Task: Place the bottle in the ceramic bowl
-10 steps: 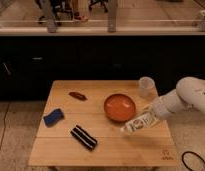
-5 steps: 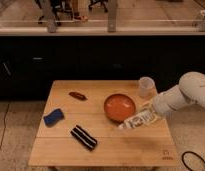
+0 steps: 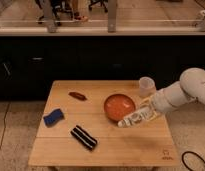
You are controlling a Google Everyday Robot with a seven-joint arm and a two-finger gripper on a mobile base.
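The ceramic bowl (image 3: 119, 106) is orange-red and sits on the wooden table (image 3: 103, 145), right of centre. The bottle (image 3: 130, 120) is clear with a whitish label and is held tilted in the air at the bowl's near right rim. My gripper (image 3: 142, 115) comes in from the right on a white arm and is shut on the bottle, holding it well above the table beside the bowl.
A translucent white cup (image 3: 145, 86) stands behind the bowl at the right. A small dark red object (image 3: 77, 95), a blue sponge (image 3: 54, 117) and a black striped packet (image 3: 83, 137) lie on the left half of the table.
The gripper with the bottle has shifted slightly up and toward the bowl's rim. Nothing else has moved.
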